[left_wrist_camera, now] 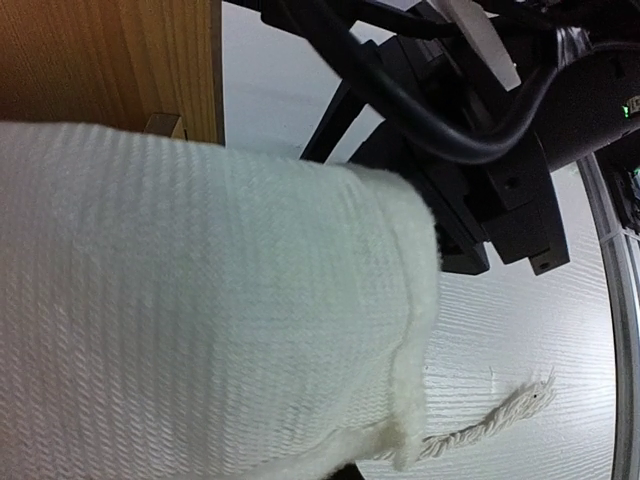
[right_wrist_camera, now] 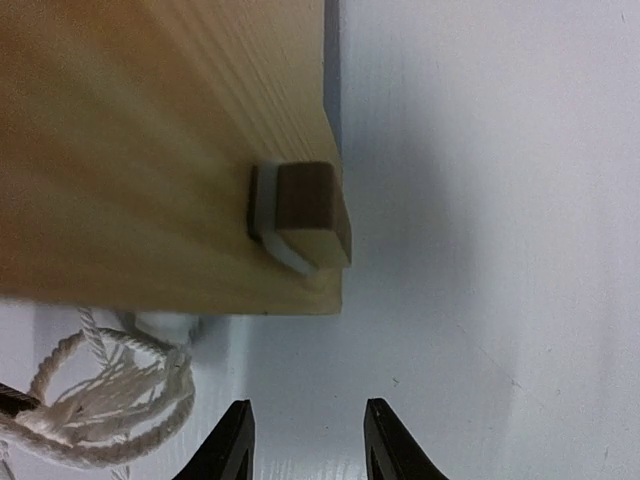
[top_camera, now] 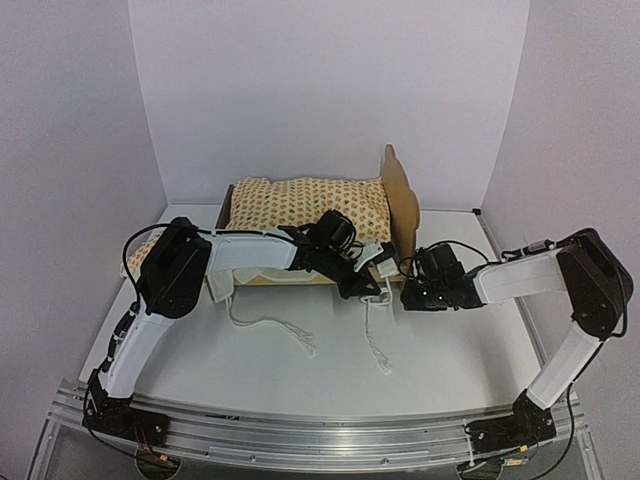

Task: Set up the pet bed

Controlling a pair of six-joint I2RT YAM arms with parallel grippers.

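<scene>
Centrally, toward the back of the white table point(top_camera: 450, 350), the pet bed point(top_camera: 400, 195) stood with its scalloped headboard on the right, the orange-dotted mattress cushion point(top_camera: 305, 205) lying on it. 2 tie cords point(top_camera: 375, 345) trailed over the tabletop in front. The left arm rose to a bent elbow, its forearm stretched rightward along the bed's front. The left gripper point(top_camera: 368, 288) was closed; cream fabric filled its camera, and whether it pinched that fabric I cannot tell. The right arm reached leftward and low, the right gripper point(right_wrist_camera: 305, 445) partly open, empty, beside the bed's corner.
</scene>
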